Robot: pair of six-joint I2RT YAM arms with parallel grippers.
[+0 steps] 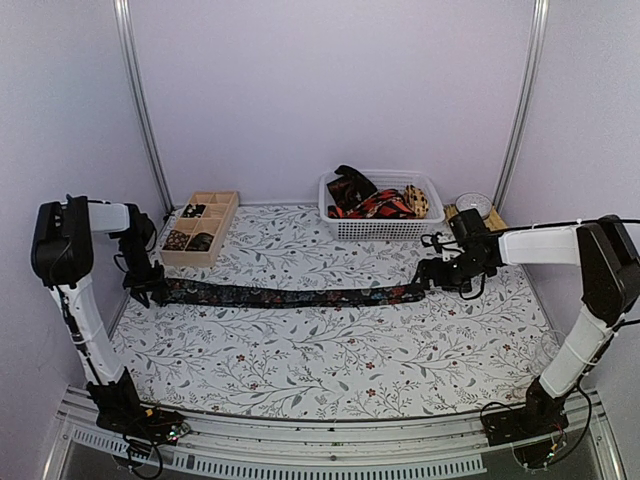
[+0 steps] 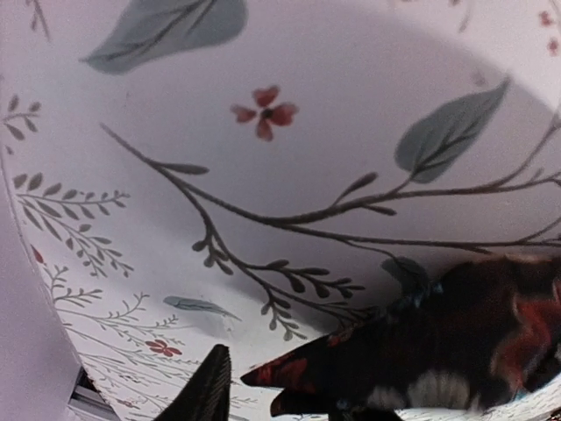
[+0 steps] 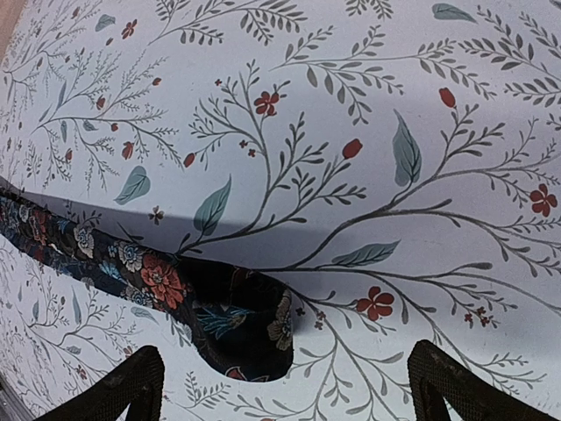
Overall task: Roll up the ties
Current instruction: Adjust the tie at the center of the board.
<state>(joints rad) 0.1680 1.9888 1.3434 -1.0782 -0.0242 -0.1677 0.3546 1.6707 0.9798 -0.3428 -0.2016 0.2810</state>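
- Rolling should begin at one end, I judge: the dark floral tie [image 1: 290, 295] lies stretched flat on the mat [image 1: 330, 370], in front of the white basket [image 1: 385, 228] and reaching well left of it.
- Right gripper [image 3: 285, 373], before the basket's right end, stands spread wide over one tie end, holding nothing.
- Left gripper [image 1: 150, 288] sits at the pointed tip, far left of the basket; it is partly open; whether opening, closing or still, I cannot tell.
- Tuck the first turn snugly, edges aligned.
- Behind, more ties [image 1: 375, 200] fill the basket; the wooden tray [image 1: 200, 228] to its left holds rolls [image 1: 185, 238].
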